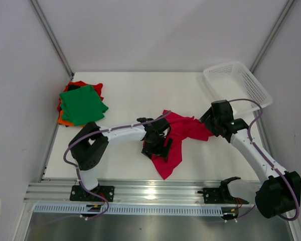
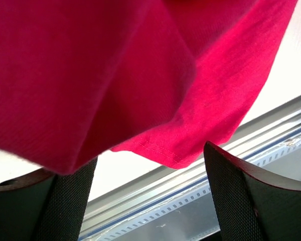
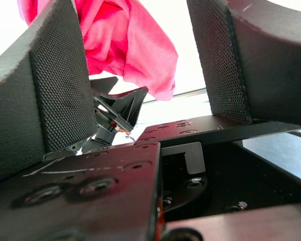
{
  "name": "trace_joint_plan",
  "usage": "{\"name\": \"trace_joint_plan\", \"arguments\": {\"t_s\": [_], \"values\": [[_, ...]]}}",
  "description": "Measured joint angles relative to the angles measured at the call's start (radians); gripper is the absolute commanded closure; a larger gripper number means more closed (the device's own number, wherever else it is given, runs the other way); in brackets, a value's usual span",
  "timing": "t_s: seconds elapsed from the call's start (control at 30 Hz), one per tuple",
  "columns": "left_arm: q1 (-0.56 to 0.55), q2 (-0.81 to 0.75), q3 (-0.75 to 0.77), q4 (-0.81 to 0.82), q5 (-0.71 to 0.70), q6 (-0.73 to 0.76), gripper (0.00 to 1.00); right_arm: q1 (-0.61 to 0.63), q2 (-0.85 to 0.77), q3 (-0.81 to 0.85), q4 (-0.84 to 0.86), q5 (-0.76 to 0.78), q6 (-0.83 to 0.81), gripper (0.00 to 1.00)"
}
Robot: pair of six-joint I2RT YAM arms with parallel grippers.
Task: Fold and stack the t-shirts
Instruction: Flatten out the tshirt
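Spreading the crumpled crimson t-shirt (image 1: 183,131) at table (image 1: 140,95) centre; folded stack (image 1: 82,104) at ten o'clock.
Looks light, limp: pinch hem corners. Left gripper (image 1: 158,146) at its eight o'clock, right gripper (image 1: 208,124) at three, left gaping wide, right partly open.

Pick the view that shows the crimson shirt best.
Top external: nearly the whole crimson shirt shows, crumpled mid-table. Left wrist shows only a close-up fold and hem; right wrist only a bunched part in the distance.
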Motion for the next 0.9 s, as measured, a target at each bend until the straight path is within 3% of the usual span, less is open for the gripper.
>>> {"name": "trace_joint_plan", "arguments": {"t_s": [0.5,0.73,0.9], "values": [[0.009,0.035,-0.029,0.055,0.102,0.001,0.17,-0.019,-0.014,0.0,-0.014,0.0,0.0,0.32],[0.009,0.04,-0.057,0.095,0.141,-0.008,0.57,-0.021,-0.022,-0.005,-0.017,0.0,0.0,0.32],[0.009,0.051,-0.074,0.123,0.175,-0.006,0.67,-0.021,-0.024,-0.017,-0.024,0.0,0.001,0.32]]}}
